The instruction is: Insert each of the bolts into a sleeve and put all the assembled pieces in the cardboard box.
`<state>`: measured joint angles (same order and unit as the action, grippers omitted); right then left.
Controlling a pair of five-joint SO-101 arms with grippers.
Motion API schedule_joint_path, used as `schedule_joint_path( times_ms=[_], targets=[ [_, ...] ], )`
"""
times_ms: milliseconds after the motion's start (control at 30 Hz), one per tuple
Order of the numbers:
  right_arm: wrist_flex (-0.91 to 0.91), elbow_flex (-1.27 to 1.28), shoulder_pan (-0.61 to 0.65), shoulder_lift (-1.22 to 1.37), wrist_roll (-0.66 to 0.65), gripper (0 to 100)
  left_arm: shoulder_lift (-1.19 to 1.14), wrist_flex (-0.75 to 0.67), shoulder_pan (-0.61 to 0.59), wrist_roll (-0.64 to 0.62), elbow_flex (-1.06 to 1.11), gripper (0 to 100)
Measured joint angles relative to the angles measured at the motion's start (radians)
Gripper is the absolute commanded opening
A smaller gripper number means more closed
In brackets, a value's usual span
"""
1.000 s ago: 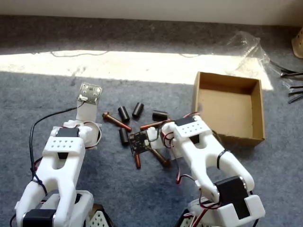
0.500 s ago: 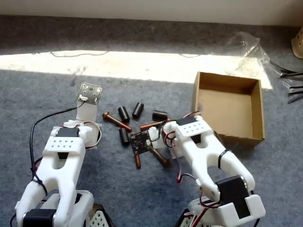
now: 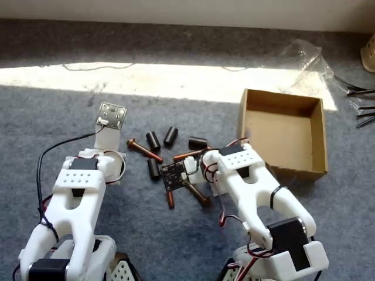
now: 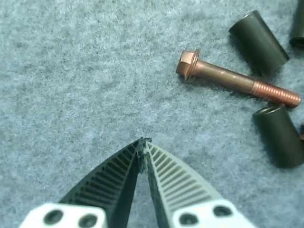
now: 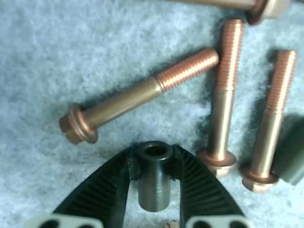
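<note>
Right fingers (image 5: 107, 184) snug around a sleeve (image 5: 154, 183)

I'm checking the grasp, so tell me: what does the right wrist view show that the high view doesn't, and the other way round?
Right wrist view: the right pincer closed on a black sleeve, its open bore visible, plus the threads and flanged heads of the bolts. High view: the cardboard box, the left arm, and loose sleeves between the arms. Both: the copper bolts lying on grey carpet.
</note>
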<state>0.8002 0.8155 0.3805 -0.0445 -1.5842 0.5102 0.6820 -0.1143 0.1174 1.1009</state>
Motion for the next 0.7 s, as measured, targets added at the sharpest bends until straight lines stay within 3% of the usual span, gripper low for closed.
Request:
schedule_joint_path(
  times_ms=[333,533,700],
  targets=[
    [0.0,0.003,-0.002,0.0,0.044,14.6,0.0,0.0,0.0,0.0,0.0,0],
    [-0.002,-0.003,-0.002,0.0,0.044,0.3,0.0,0.0,0.0,0.0,0.0,0],
    [-0.014,-0.006,-0.009,0.0,0.049,0.4,0.0,0.0,0.0,0.0,0.0,0]
  ],
)
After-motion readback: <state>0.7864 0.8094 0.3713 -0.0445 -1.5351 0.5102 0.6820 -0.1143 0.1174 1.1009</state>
